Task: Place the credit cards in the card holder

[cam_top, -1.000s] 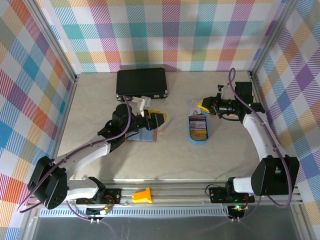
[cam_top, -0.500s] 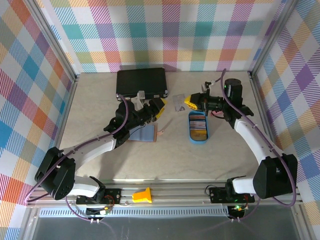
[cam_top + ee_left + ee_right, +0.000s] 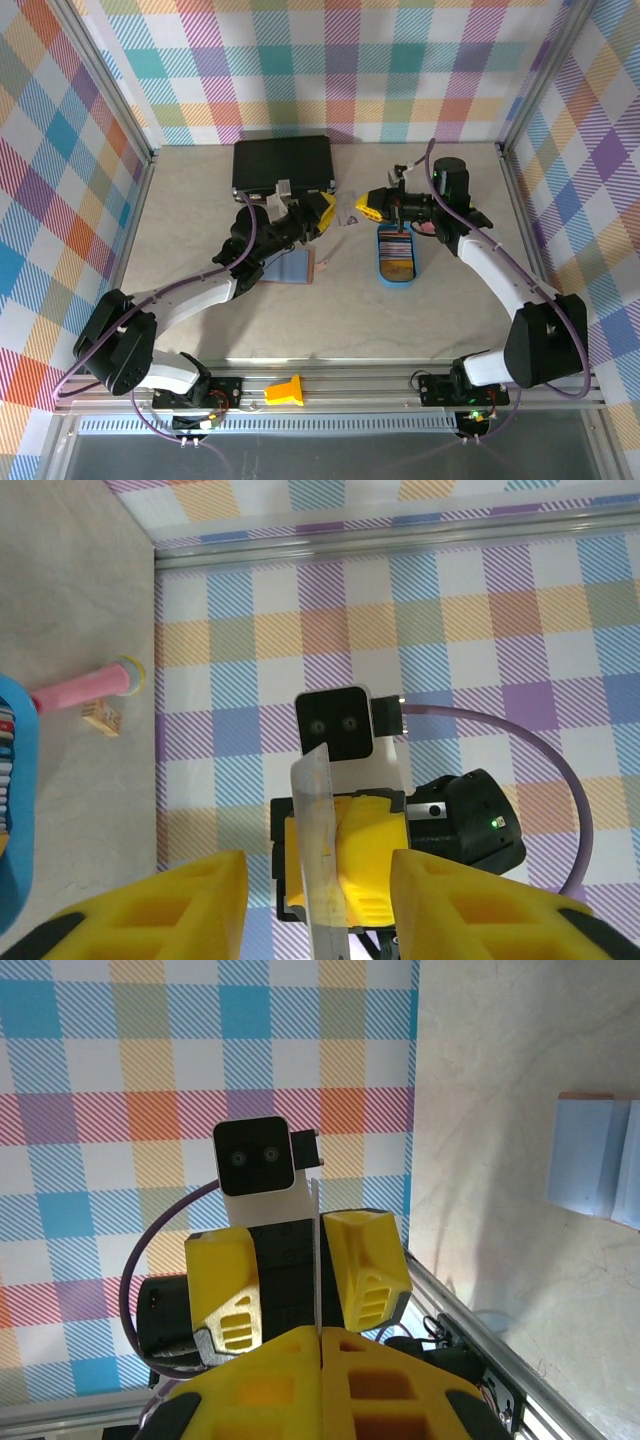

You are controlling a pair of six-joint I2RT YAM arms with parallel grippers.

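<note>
Right tool point(image 3: 320, 1345) pinches a thin rigid card point(image 3: 315, 830), left tool point(image 3: 315, 870) parted around it.

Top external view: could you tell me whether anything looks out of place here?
Only the card: it hangs flat in mid-air, pinched by the right gripper, between the open jaws of the left gripper, away from the open card holder. It looks like a handover, not a mishap.
</note>
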